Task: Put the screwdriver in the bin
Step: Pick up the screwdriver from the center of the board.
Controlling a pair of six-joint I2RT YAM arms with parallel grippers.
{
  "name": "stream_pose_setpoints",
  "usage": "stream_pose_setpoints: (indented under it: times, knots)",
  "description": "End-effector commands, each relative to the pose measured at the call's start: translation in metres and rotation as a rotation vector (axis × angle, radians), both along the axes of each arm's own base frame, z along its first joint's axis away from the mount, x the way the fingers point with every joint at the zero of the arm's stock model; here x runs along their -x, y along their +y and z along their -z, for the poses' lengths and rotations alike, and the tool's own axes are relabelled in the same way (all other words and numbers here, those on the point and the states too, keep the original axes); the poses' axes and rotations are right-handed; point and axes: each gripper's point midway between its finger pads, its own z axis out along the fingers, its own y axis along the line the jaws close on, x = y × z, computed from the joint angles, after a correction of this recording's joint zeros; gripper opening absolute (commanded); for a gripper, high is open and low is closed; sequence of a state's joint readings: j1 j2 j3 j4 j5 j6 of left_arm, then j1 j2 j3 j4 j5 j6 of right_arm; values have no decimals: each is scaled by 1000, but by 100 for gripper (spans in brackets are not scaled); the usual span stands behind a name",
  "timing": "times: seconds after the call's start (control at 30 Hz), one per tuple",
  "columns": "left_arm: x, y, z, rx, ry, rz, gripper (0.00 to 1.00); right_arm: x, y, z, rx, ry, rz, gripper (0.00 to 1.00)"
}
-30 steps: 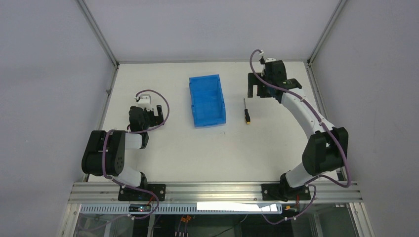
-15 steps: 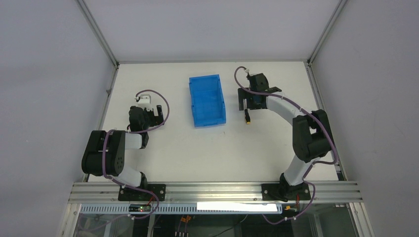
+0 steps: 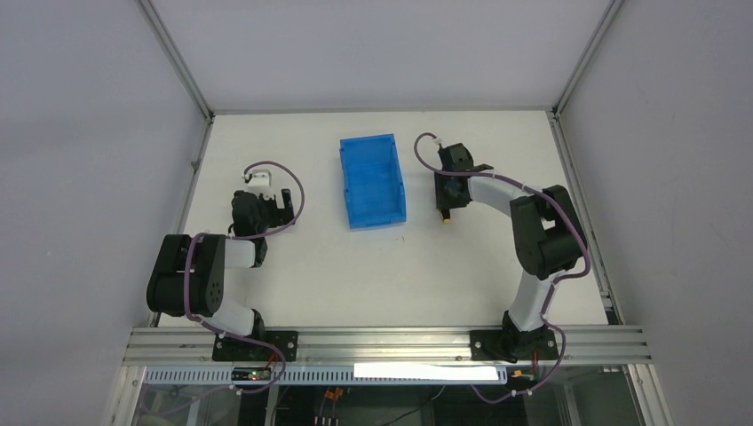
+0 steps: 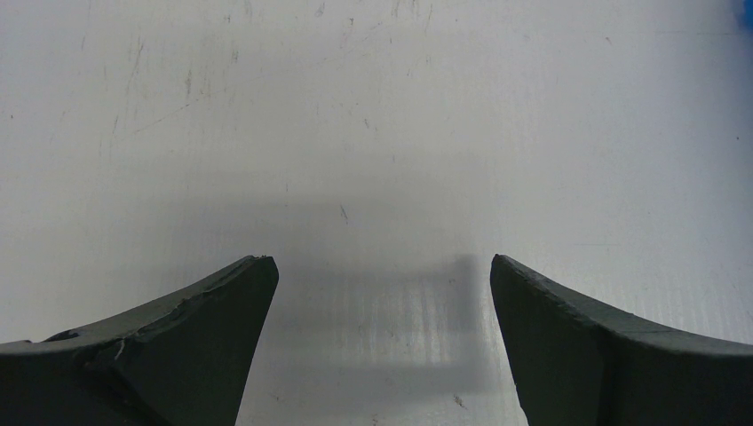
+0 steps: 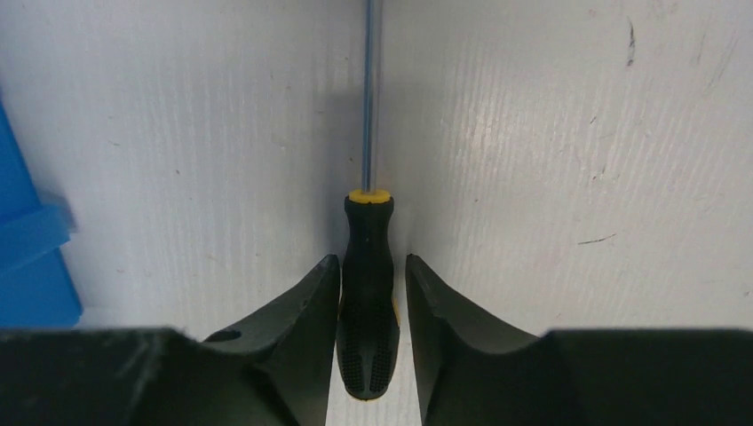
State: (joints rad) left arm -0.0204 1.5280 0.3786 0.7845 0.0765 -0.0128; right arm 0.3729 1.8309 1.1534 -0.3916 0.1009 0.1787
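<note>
Right claw (image 3: 447,191) has dropped from past the shaft tip onto the screwdriver (image 5: 368,240). Its fingers (image 5: 311,302) now sit close either side of the black handle; can't tell if it's actually pinched. The screwdriver hasn't moved: flat on the table (image 3: 311,266), just right of the bin (image 3: 371,177). Left claw (image 4: 380,266) is unchanged, spread over bare table.

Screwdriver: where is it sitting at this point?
In the top view, the screwdriver lies on the table just right of the blue bin, on the right arm's side. The right wrist view shows its handle between the fingers of the right gripper.
</note>
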Motion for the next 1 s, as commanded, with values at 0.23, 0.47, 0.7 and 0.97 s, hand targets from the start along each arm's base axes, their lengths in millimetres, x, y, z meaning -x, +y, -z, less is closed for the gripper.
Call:
stream_pose_setpoints:
  times: [0.23,0.47,0.7,0.97]
  knots:
    - [-4,0,-14,0,-48,-11,99,-8,2,-3,20,-18,24,18]
    - [-4,0,-14,0,-48,-12,99,-13,2,-43,6,-86,23,2]
    - [-4,0,-14,0,-48,-11,99,-15,0,-92,8,-133,15,0]
    - [-4,0,-14,0,-48,-12,99,-16,-4,-144,10,-196,9,0]
